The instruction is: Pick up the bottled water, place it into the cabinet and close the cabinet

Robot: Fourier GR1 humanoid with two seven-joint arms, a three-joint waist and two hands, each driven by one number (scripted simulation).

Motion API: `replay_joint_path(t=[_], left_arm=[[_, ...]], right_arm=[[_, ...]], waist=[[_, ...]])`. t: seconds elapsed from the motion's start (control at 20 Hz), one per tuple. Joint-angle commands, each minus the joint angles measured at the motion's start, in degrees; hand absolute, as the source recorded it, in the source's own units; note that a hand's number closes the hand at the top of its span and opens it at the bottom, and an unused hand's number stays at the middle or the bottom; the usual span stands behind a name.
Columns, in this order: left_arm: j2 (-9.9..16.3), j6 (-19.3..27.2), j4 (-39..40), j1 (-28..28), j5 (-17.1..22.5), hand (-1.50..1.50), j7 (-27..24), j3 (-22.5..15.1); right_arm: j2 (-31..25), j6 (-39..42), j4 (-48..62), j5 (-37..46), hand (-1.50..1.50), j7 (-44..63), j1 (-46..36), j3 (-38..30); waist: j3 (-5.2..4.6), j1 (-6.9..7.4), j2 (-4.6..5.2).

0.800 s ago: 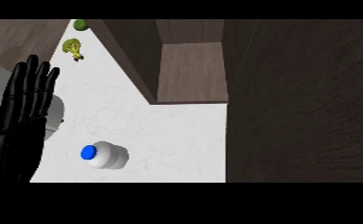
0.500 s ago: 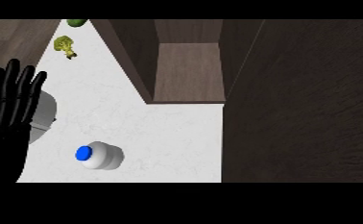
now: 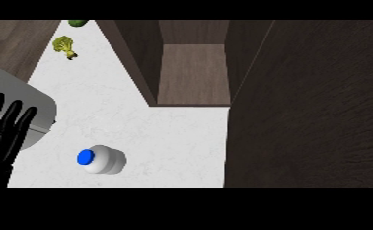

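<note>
Bottled water (image 3: 100,159) upright mid-counter; cabinet (image 3: 194,76) open — left robot hand (image 3: 13,131) open, at edge.

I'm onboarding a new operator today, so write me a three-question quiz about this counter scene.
1. True or false: the left hand is curled round the bottled water.
2. Which colour is the bottle's cap? A) red B) blue C) green
3. Fill in: the cabinet stands ____, its inside showing.

Key: 1 false, the hand is open at the view's left edge, apart from the bottle; 2 B; 3 open.
</note>
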Motion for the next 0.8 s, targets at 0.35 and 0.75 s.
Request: replay_joint_path(t=[0.35,0.75], left_arm=[[2.5,-5.8,4.0,6.3,0.9,-1.5,0.3,7.2],[-0.7,-8.8,14.4,7.3,-3.4,-1.5,-6.4,6.3]], right_arm=[[-0.9,3.7,-10.1,2.5,-1.5,-3.4,16.0,7.0],[-3.0,3.6,-16.4,1.2,-1.5,-2.3,20.3,6.5]], waist=[[-0.06,-0.72,0.07],[-0.13,-0.68,0.18]])
